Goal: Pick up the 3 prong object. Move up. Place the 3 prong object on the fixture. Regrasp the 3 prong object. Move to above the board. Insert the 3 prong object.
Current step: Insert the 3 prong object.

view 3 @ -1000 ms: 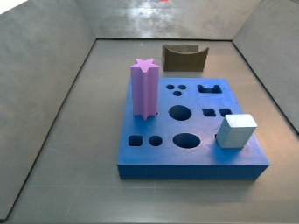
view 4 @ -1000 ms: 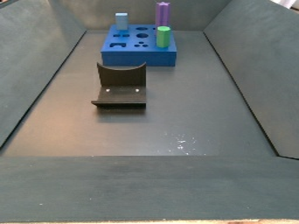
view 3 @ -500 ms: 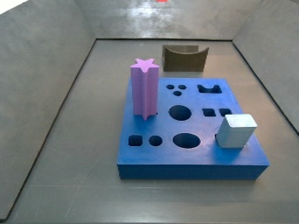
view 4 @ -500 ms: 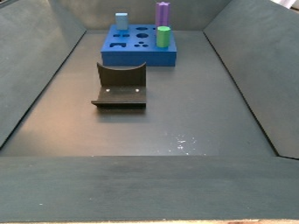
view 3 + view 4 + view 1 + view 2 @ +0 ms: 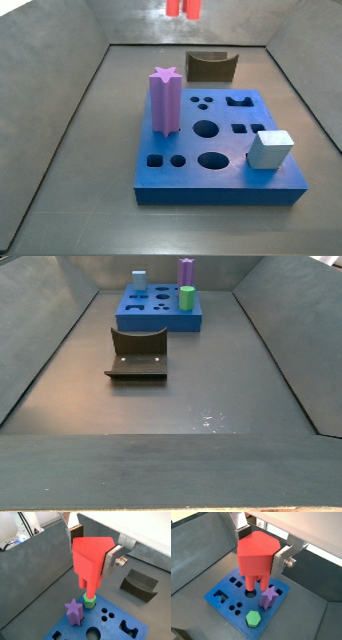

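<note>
The claw (image 5: pixel 100 559), high above the large flat blue holed board (image 5: pixel 228 609), clamps the small red-orange plastic 3 prong object (image 5: pixel 256 554) by its upper block, prongs down; the part appears light, rigid and smooth.

Held in the silver-plated tool (image 5: pixel 100 559), high above the blue board (image 5: pixel 221 180), the 3 prong object (image 5: pixel 90 559) is red-orange. On the board: purple star post (image 5: pixel 164 100), green piece (image 5: pixel 89 602), pale grey cube (image 5: pixel 270 150). Fixture (image 5: pixel 211 66) beyond the board: dark brown.
</note>
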